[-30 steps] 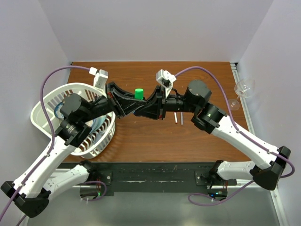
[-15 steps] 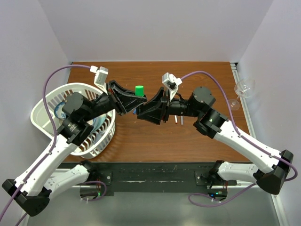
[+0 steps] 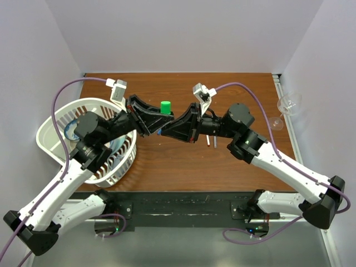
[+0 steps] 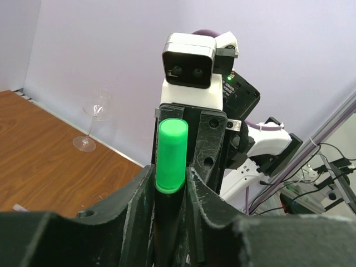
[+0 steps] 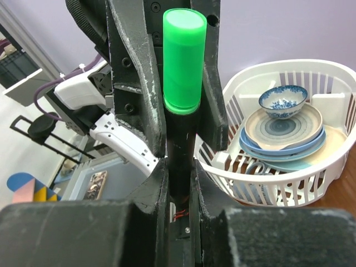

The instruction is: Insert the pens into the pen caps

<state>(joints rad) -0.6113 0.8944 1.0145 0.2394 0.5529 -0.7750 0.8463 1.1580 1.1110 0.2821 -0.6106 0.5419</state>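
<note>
The short black marker (image 5: 181, 144) stands upright above the table with the green cap (image 3: 164, 107) on its top end. My left gripper (image 3: 159, 123) comes from the left and is opening around the marker where cap and body meet (image 4: 168, 173). My right gripper (image 3: 170, 127) comes from the right and is shut on the marker body lower down (image 5: 179, 165). The cap shows in the left wrist view (image 4: 171, 156) and the right wrist view (image 5: 183, 61). Two thin white pens (image 3: 210, 139) lie on the table behind the right wrist. A small blue piece shows by the right gripper's fingertips in the top view.
A white basket (image 3: 51, 130) holding plates and a blue patterned bowl (image 5: 283, 100) stands at the left. A wine glass (image 3: 288, 104) stands at the table's right edge and shows in the left wrist view (image 4: 92, 125).
The left gripper has begun to open around the marker. The right wrist has rolled and tilted and its arm has shifted slightly right. The green cap has moved a little toward the back.
</note>
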